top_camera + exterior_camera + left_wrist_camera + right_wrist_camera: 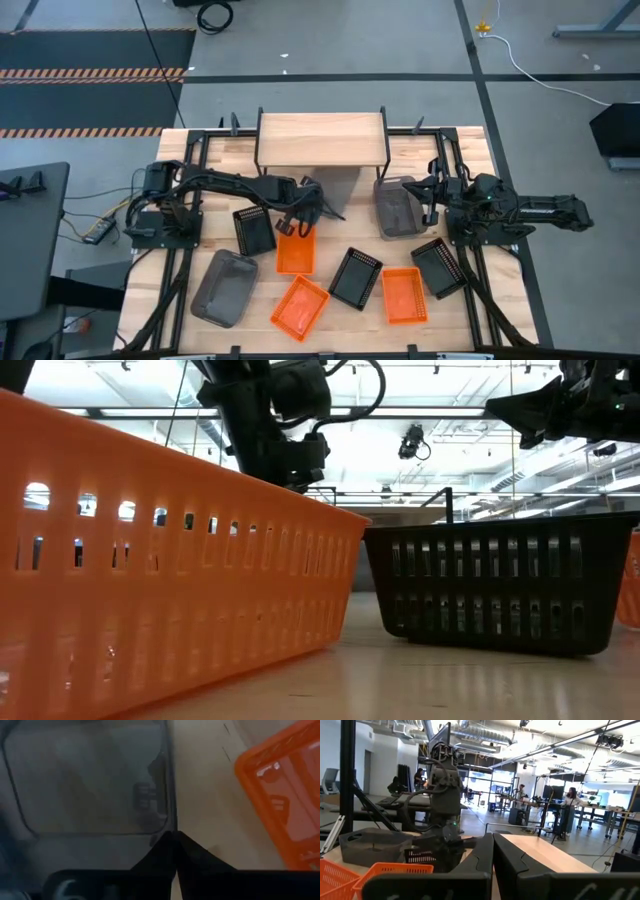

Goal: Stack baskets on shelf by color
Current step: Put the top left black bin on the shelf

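Nearest the front edge of the table (470, 150), five baskets lie in a loose row: a grey basket (224, 288) at seven o'clock, an orange basket (300, 306) at six o'clock, a black basket (356, 277) just beside it, and a second orange basket (404, 295) at five o'clock, with another black basket (438, 267) close by at four o'clock. Farther in, toward the middle, a third orange basket (294, 251) sits beside a third black basket (253, 231) at nine o'clock from it. Above that orange one hangs the left pincer (306, 207), its fingers (172, 851) pressed together on the rim of a tilted grey basket (338, 186) that is lifted off the table, just in front of the shelf. At three o'clock the right pincer (418, 193) hovers at the edge of a third grey basket (397, 212) resting on the table; its fingers (492, 855) are together and grip nothing. Farthest back, at twelve o'clock, stands the shelf (322, 139), its plank top bare. Beyond the table, people sit and stand at desks in the room behind.
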Motion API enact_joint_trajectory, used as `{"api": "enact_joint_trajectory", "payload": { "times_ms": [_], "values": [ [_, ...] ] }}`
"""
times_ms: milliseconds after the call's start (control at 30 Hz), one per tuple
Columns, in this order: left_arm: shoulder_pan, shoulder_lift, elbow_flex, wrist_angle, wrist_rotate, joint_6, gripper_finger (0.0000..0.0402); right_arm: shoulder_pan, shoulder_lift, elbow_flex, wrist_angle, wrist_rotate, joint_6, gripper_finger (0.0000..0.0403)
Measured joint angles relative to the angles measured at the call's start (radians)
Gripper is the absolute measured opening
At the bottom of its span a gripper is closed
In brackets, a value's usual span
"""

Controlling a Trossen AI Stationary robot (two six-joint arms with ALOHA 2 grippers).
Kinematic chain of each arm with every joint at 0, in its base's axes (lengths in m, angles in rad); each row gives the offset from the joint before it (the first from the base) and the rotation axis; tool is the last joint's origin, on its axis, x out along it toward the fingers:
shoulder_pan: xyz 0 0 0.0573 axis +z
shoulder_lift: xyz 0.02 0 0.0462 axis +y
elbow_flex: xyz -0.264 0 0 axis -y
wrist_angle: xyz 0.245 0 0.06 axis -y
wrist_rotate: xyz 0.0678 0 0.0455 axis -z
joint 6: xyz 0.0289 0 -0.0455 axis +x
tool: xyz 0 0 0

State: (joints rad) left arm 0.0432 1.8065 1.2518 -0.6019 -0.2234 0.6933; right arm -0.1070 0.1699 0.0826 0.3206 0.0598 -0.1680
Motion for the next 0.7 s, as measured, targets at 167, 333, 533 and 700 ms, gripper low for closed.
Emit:
{"api": "enact_joint_trajectory", "payload": {
  "times_ms": [167, 333, 533, 700],
  "values": [
    [-0.016, -0.002, 0.0, 0.005, 0.0, 0.02, 0.0007, 0.0, 0.0, 0.0, 0.0, 0.0, 0.0, 0.0016],
    [-0.049, -0.006, 0.044, -0.051, 0.003, 0.047, 0.0007, 0.0, 0.0, 0.0, 0.001, 0.003, 0.0, 0.0016],
    [-0.084, -0.006, 0.186, -0.192, 0.037, 0.009, 0.0007, 0.0, 0.0, 0.0, 0.008, 0.003, -0.002, 0.0016],
    [-0.107, -0.006, 0.322, -0.31, 0.138, -0.06, 0.0007, 0.0, 0.0, 0.0, 0.016, 0.004, -0.004, 0.0016]
  ]
}}
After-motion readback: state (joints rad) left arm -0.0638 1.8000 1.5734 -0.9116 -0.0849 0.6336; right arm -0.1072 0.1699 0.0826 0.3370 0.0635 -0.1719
